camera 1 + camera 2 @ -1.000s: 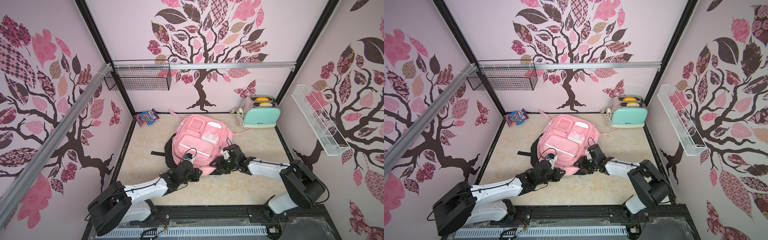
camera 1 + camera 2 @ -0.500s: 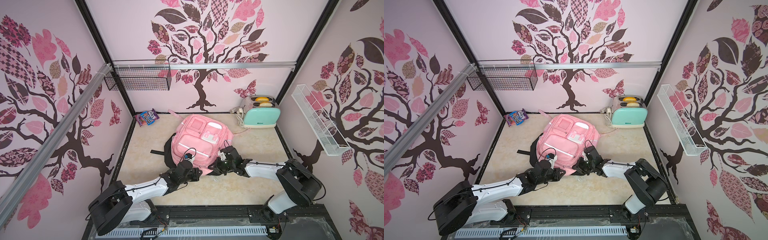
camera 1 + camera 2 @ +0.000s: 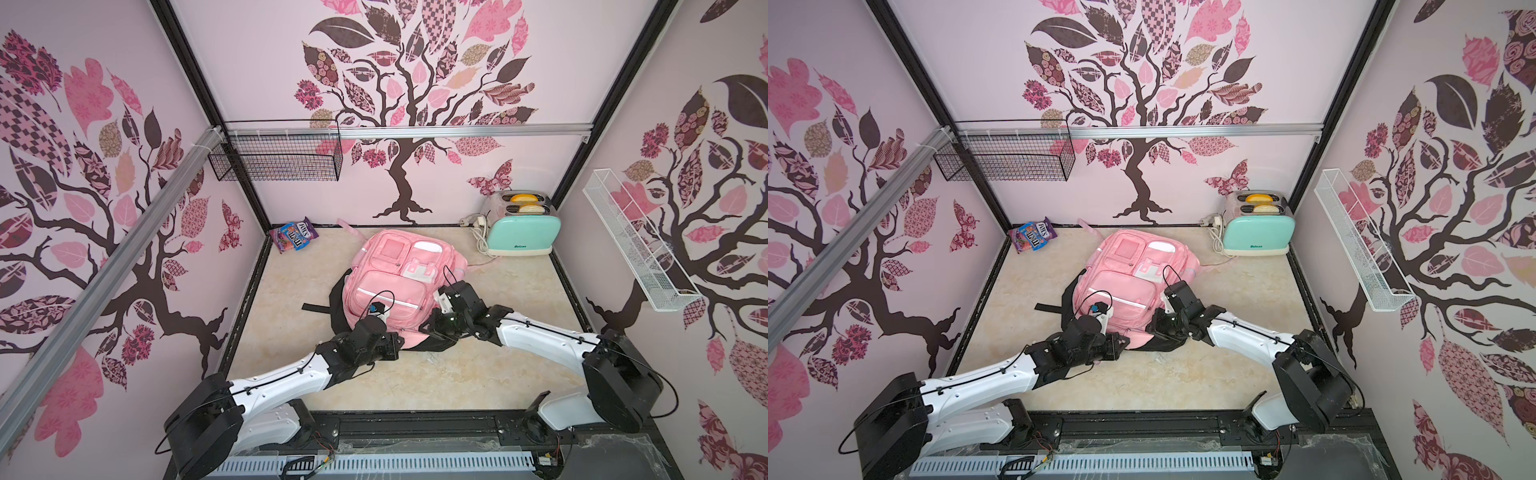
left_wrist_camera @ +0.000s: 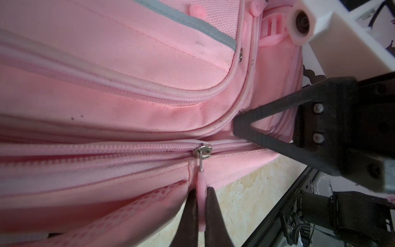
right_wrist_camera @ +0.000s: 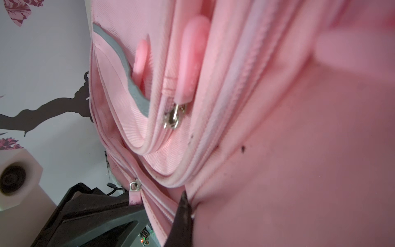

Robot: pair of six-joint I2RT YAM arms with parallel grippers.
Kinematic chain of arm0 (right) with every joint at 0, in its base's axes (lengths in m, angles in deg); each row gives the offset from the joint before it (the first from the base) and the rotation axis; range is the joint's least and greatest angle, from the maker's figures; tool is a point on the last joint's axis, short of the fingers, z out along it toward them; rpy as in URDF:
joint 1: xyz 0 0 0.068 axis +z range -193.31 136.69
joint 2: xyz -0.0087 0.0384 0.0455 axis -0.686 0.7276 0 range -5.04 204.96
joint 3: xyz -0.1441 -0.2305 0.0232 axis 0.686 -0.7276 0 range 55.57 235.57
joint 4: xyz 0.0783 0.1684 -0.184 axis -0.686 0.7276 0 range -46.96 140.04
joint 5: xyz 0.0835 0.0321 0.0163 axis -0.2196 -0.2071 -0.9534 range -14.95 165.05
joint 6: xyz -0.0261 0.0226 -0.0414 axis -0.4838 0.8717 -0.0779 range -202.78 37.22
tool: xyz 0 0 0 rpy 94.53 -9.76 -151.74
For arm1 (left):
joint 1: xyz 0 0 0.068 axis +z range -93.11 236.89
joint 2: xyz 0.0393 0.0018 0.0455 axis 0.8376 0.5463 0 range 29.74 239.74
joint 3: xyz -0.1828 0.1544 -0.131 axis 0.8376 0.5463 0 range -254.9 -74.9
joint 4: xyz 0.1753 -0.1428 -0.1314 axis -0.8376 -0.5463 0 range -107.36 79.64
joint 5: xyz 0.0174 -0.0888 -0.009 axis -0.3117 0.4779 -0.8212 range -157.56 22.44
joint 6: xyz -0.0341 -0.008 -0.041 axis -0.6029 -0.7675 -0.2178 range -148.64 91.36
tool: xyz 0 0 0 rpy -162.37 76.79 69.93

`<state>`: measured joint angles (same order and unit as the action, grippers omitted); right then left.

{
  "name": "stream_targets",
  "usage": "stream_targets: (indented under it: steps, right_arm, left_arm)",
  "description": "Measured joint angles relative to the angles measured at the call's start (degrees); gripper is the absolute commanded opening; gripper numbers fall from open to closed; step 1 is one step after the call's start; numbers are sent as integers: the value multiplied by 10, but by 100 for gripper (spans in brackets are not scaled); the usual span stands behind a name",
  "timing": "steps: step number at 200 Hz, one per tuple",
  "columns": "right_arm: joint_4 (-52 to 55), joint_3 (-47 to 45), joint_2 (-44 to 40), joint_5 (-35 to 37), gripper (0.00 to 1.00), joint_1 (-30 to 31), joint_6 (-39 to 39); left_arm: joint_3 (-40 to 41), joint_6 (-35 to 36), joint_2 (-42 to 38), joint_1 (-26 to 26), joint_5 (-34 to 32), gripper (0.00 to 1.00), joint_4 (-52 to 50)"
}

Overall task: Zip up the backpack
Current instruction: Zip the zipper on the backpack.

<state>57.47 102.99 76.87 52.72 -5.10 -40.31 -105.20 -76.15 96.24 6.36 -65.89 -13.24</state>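
Note:
The light-pink backpack (image 3: 395,270) (image 3: 1125,270) lies flat mid-table, front pockets up. At its near edge my left gripper (image 3: 397,338) (image 3: 1121,343) is shut. The left wrist view has the left gripper (image 4: 201,192) pinching the pink zipper pull (image 4: 202,181), which hangs from a metal slider (image 4: 203,150) on a partly open zipper. My right gripper (image 3: 428,326) (image 3: 1152,328) (image 4: 237,126) is at the bag's near right corner. In the right wrist view it (image 5: 190,209) is shut on a fold of the backpack (image 5: 299,149); one finger is hidden behind fabric.
A mint toaster (image 3: 521,230) with its cord stands back right, and a candy bag (image 3: 295,237) lies back left. Black fabric and a strap (image 3: 332,299) stick out from under the pink bag. A black wire basket (image 3: 274,156) and a white wire rack (image 3: 636,245) hang on the walls.
My right gripper has moved in against the backpack's near right corner and shut on its fabric. The left gripper has kept its hold on the zipper pull, in place.

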Motion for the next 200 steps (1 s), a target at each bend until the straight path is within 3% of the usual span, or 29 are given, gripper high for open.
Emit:
stream_targets:
  steps: [65, 126, 137, 172, 200]
  right_arm:
    - [57, 16, 16, -25, 0, -56, -65]
    - [57, 16, 28, -41, 0, -67, -69]
    - [50, 14, 28, -49, 7, -68, -64]
    - [5, -15, 28, -81, 51, -77, -22]
    - [-37, -43, 27, -92, 57, -75, 21]
  left_arm:
    - [0, -4, 6, 0, -10, 0, -4]
    - [4, -5, -4, 4, -27, 0, -28]
    - [9, -5, -3, 5, -26, 0, -21]
    - [37, -6, -2, 10, -14, 0, 19]
    - [59, -7, -2, 12, 7, 0, 61]
